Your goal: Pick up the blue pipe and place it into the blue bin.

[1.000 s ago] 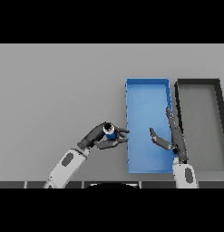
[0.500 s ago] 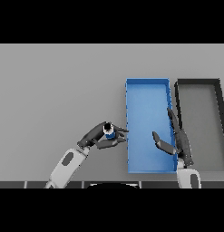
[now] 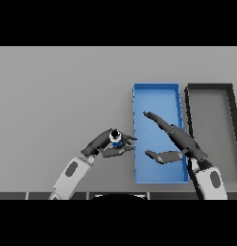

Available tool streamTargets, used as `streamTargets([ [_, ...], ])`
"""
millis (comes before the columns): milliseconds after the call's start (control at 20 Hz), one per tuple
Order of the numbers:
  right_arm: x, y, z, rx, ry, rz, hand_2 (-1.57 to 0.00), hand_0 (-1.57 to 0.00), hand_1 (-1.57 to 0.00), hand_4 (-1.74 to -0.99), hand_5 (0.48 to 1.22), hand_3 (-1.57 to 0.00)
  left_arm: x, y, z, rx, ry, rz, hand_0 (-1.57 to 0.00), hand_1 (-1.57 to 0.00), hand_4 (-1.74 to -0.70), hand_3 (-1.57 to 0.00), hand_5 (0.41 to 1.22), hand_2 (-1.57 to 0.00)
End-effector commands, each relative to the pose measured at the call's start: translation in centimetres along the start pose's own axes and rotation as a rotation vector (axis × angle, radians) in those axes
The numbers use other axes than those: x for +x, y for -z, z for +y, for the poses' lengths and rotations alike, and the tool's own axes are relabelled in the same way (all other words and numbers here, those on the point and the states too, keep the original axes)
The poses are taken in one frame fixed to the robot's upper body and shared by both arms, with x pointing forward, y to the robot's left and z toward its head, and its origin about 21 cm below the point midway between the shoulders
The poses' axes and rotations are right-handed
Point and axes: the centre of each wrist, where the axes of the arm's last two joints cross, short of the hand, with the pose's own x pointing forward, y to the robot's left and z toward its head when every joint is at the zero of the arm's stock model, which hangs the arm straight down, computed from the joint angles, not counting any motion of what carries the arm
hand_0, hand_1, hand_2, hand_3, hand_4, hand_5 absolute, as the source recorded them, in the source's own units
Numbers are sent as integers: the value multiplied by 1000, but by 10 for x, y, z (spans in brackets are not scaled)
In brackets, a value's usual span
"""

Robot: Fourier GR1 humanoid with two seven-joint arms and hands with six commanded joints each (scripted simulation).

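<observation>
The blue pipe (image 3: 116, 139) is a short blue cylinder with a dark top, held just left of the blue bin (image 3: 156, 98). My left hand (image 3: 101, 145) is shut on it, fingers and thumb curled round its sides. The blue bin is a long open tray lying lengthwise right of centre. Over the bin's near half hovers my right hand (image 3: 180, 141), open, with straight fingers pointing up-left and the thumb stretched left; it holds nothing.
A dark grey bin (image 3: 231, 110) of the same shape lies right beside the blue bin, at the right edge of the view. Bare grey table spreads to the left and far side.
My right hand has swung left, from the bin's right wall out over the bin's inside. The left hand with the pipe has stayed almost still.
</observation>
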Motion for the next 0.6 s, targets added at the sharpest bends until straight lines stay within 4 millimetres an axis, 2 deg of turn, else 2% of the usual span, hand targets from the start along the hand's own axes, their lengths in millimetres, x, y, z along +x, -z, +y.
streamTargets([
  [0,3,8,1,43,-26,12,-81,1,-4,-1281,558,1,-3,-1,-1,-5,-1,11,-1571,-1571,-1467,-1571,1221,-1571],
  [250,21,40,17,204,-46,-13,-42,1,-1,-1300,560,1,-4,3,-1,-4,0,4,-1571,-1571,-1467,-1571,1221,-1571],
  [550,33,79,32,332,-80,-29,-59,-3,-10,-1232,545,1,-6,5,5,-33,-26,-3,-1571,-1571,-1467,-1571,1221,-1571],
])
